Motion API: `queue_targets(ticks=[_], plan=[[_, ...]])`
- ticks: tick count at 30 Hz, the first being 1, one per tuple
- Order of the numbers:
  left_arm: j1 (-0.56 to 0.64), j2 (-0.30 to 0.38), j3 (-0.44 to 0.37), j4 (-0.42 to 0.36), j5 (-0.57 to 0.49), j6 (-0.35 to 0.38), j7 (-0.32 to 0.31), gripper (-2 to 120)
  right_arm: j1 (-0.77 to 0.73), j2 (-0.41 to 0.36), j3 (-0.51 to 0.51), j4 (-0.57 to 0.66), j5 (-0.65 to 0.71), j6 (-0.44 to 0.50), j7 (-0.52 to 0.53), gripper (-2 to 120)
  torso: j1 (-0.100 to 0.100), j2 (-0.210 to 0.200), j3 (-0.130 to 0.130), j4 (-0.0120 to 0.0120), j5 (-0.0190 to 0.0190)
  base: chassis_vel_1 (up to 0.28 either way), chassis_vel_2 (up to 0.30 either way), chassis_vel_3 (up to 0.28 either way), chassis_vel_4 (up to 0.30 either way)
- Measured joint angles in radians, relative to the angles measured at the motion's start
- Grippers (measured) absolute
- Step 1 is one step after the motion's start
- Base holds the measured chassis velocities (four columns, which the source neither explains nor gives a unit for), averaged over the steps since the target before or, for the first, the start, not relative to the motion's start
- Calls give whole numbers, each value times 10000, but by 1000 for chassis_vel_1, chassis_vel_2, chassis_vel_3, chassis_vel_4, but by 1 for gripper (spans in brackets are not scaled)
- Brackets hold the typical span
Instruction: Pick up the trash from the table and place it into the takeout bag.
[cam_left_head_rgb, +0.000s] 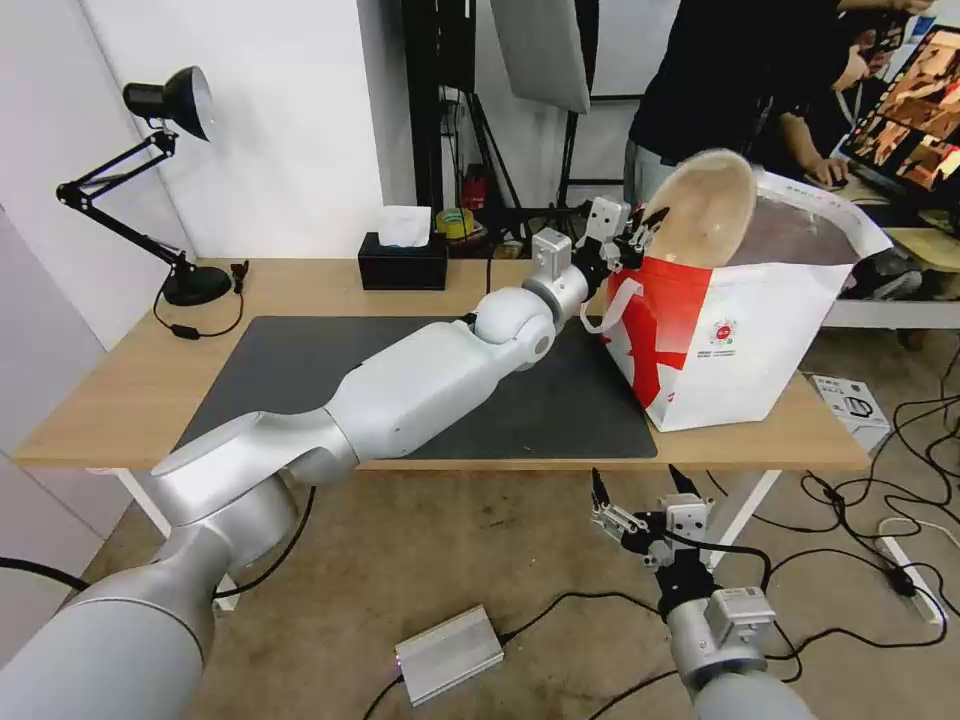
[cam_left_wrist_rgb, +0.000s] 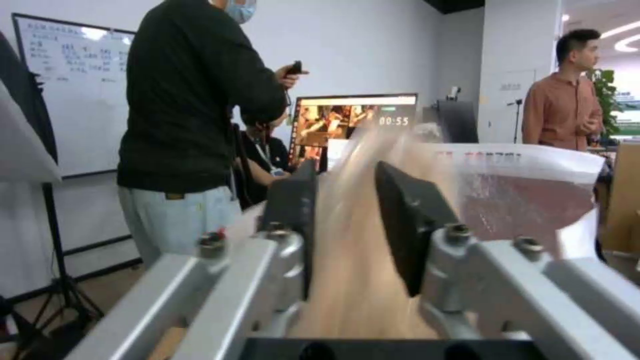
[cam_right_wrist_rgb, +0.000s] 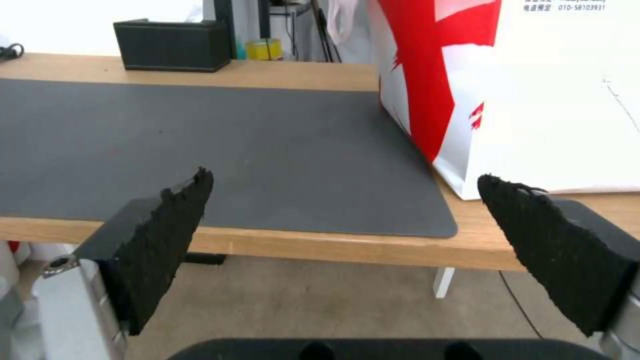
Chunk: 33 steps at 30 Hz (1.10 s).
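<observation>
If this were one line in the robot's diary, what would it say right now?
left gripper: releasing beige bowl, tilted over takeout bag | right gripper: open, idle below table edge

Robotics lab or office: whiteboard, monitors, light stand, floor cables by the light-wood table.

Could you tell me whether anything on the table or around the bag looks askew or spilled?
Nothing has spilled. The shallow beige bowl is tipped almost on edge over the takeout bag, being released by the left tool. The bag's mouth sags unevenly.
</observation>
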Motion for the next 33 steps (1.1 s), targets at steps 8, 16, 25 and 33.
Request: queue_targets(ticks=[8,16,25,33], plan=[[-47,5,51,-111,-102,-30,-36,61,0,0,0,0,0,0,0,100,0,0,0,-1,0,0,0,0,0],[-127,50,113,-340,-122,-29,-196,92,-1,0,0,0,0,0,0,100,-1,0,0,-1,0,0,0,0,0],[-25,399,-78,-900,-86,-274,-700,100,0,0,0,0,0,0,0,100,0,1,1,0,0,0,0,0,0],[493,1319,-237,-2212,1142,-744,-1930,100,-1,0,0,0,0,0,0,100,0,1,0,0,-1,0,0,0,0]])
